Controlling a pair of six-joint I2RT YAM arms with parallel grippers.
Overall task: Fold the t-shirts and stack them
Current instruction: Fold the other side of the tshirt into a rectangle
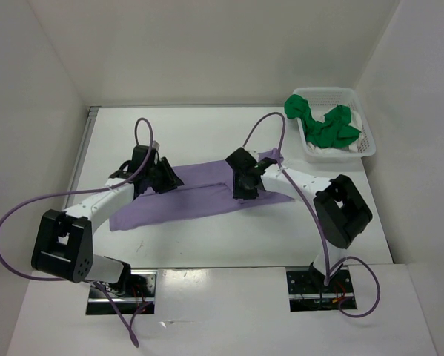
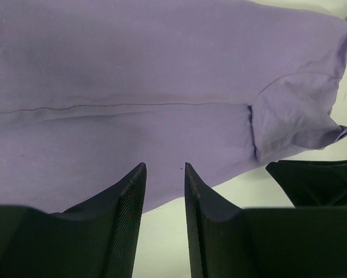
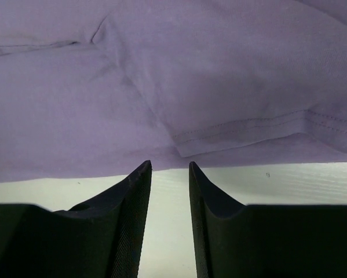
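1. the purple shirt lies folded into a long strip across the middle of the table, running left to right, with both arms reaching over it.
2. the left gripper is over the shirt's left end, tips right at the cloth edge. its fingers stand a little apart with nothing gripped, and there's bare table in the gap.
3. the right gripper is over the right end, fingers partly apart and empty. a stitched hem lies just ahead of the tips, with white table beneath them.
4. the green shirt sits bunched in the basket at the far right corner, well apart from both grippers.
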